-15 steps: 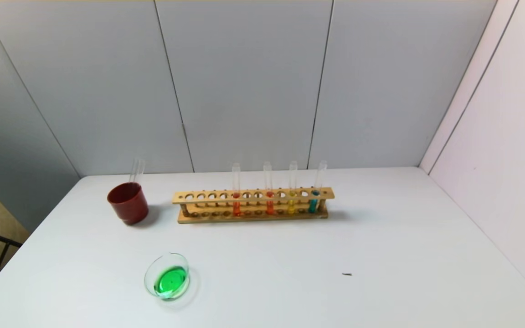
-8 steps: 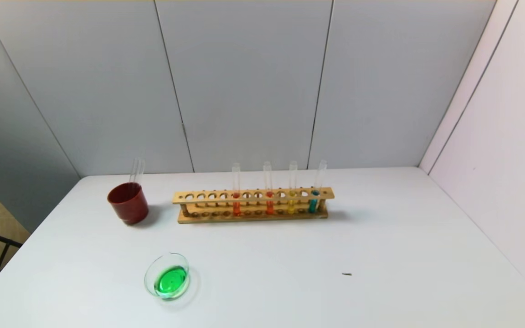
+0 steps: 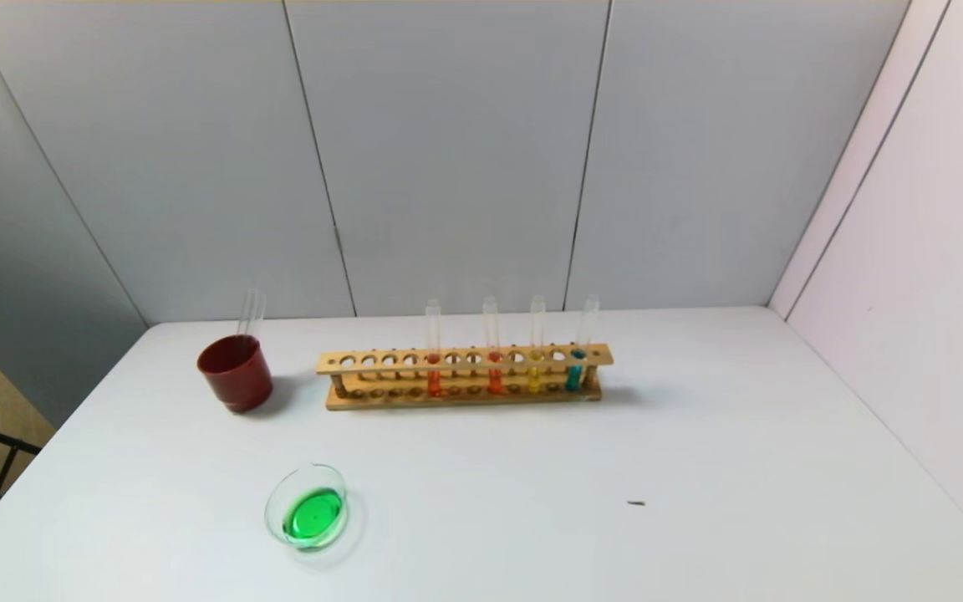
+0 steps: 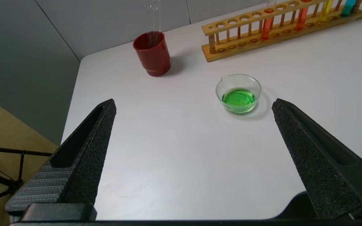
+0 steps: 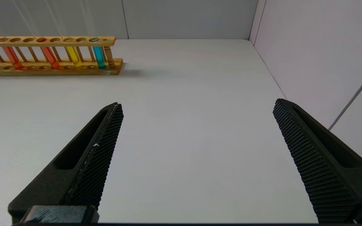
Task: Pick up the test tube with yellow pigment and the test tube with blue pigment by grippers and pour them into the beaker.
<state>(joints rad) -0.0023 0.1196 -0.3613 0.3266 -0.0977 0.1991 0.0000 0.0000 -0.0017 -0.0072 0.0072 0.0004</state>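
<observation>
The yellow test tube point(image 3: 535, 368) and the blue test tube point(image 3: 576, 368) stand upright in a wooden rack point(image 3: 465, 380) at the back of the table. They also show in the right wrist view, yellow point(image 5: 73, 56) and blue point(image 5: 99, 57). The beaker point(image 3: 308, 506), a low clear glass dish, holds green liquid near the front left; it shows in the left wrist view point(image 4: 238, 93). My left gripper point(image 4: 193, 105) is open and empty above the table's front left. My right gripper point(image 5: 196, 105) is open and empty over the front right. Neither gripper shows in the head view.
A dark red cup point(image 3: 235, 372) with clear empty tubes in it stands left of the rack. Two orange-red tubes point(image 3: 434, 372) stand in the rack. A small dark speck point(image 3: 635, 503) lies on the white table. Walls close the back and right side.
</observation>
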